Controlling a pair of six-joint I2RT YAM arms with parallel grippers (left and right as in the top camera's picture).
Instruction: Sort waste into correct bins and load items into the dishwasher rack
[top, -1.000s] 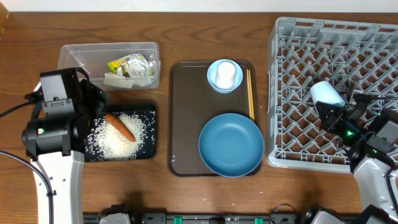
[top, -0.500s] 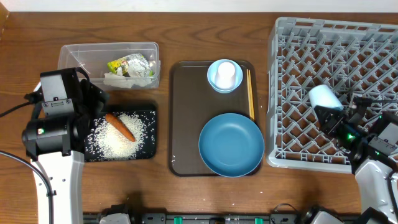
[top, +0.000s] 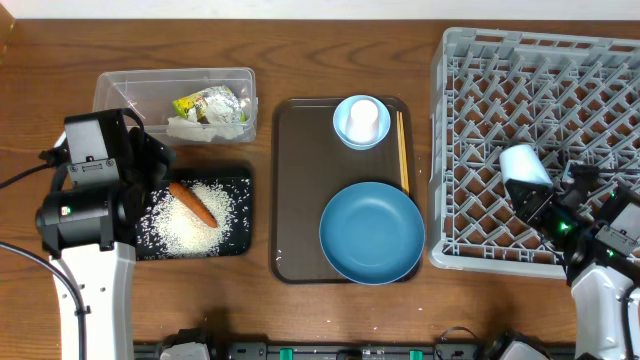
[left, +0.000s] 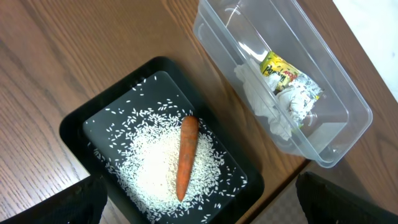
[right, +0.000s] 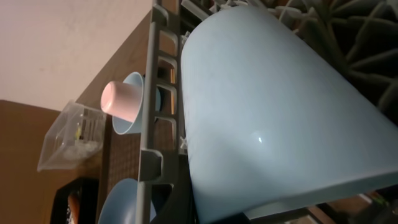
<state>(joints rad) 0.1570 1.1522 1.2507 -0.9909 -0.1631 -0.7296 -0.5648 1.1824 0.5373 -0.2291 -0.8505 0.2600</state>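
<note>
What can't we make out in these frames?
- Right wrist view: the pale-blue cup fills the frame and hides the right gripper's fingers. Whether the cup touches the dishwasher rack is unclear.
- Left wrist view: the left gripper shows only as dark blurred shapes at the bottom corners. In the overhead view, the left arm covers it.
- Overhead: the rack's right side is cut off by the frame edge.
- Overhead: the chopsticks are too thin to count.

Prob. robot lab w/ mock kitchen setup: 2 robot arms (top: 85, 260), wood table (top: 300, 310), dishwasher rack (top: 540, 40), tray (top: 300, 180).
</note>
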